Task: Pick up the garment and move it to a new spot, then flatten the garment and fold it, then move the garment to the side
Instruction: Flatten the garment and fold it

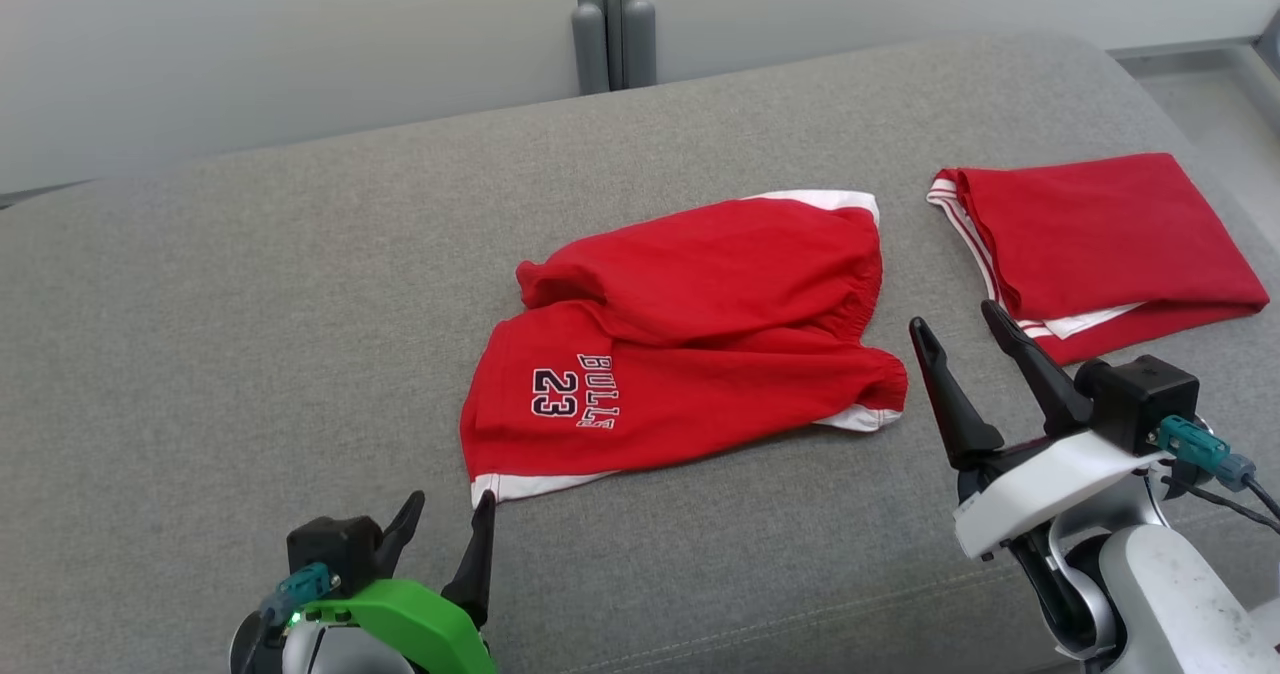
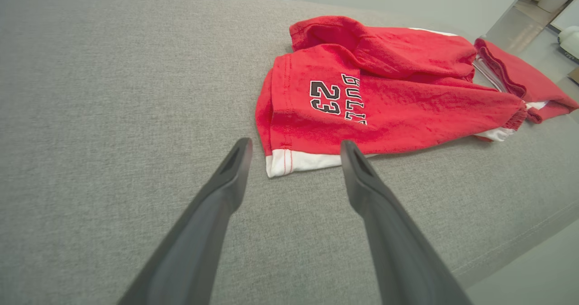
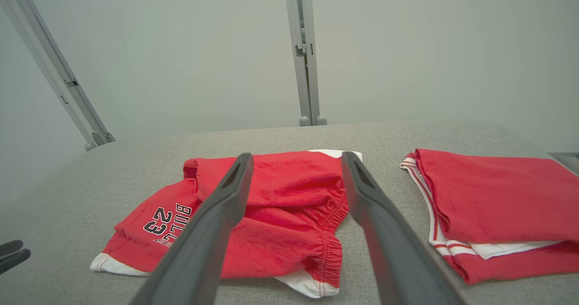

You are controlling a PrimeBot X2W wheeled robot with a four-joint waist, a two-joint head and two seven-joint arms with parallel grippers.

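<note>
While poised beside shorts (image 1: 690, 354) with left gripper (image 1: 450, 502) and right gripper (image 1: 954, 316) agape, empty: pickup judged pending; requires pinching hem (image 1: 530, 484) and waistband (image 1: 868, 299).

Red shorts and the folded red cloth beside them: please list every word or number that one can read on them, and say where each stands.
"BULLS": on the red shorts, in dark letters with white edges near one leg hem, sideways in the head view; the last letter is less clear.
"23": right beside that word, on the same leg.
Folded red garment: no text can be seen, only white stripes at its edge.
</note>
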